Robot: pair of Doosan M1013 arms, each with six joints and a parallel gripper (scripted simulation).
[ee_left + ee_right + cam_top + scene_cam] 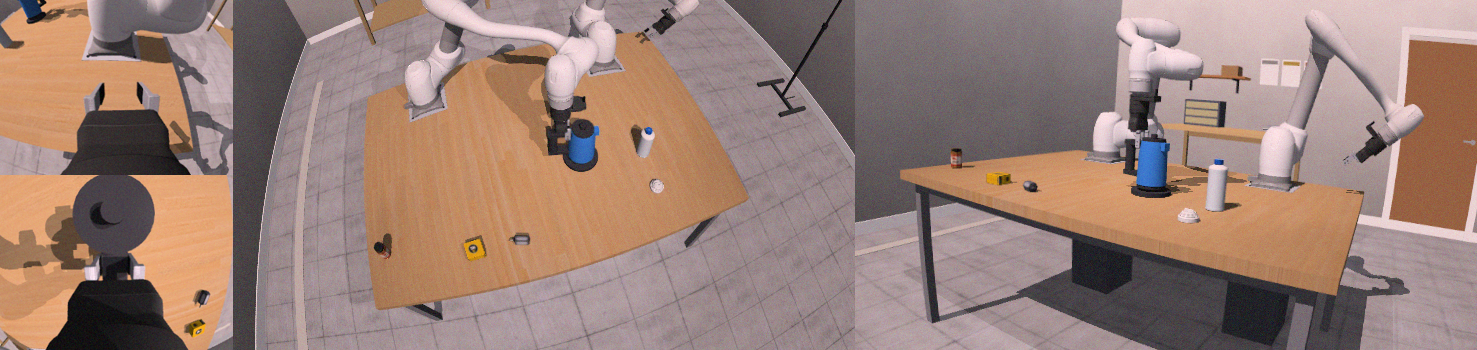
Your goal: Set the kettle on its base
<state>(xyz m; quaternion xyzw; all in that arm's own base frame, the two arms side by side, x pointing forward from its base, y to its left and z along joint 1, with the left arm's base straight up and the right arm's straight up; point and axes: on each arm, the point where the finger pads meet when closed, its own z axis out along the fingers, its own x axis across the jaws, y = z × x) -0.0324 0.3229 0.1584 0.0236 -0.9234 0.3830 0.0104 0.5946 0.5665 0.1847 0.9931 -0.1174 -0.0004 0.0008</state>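
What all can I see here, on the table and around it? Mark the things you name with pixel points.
Kettle [581,145] [1152,164]: one, blue and black, above the base
Base [581,166] [1151,192]: one, black, on the table
Bottle [644,146] [1216,189]: one, white, blue cap, beside the kettle
Domed item [657,186] [1188,216]: one, white, near the bottle
Jar [382,250] [956,159]: one, reddish, dark lid, table corner
Box [475,249] [998,178] [197,329]: one, yellow, near the table edge
Small object [521,239] [1030,186] [203,298]: one, dark grey, beside the box
Table [443,175] [1080,200]: one, wooden
Arms: two, white; right gripper [114,270] on the kettle's handle, left gripper [121,94] open
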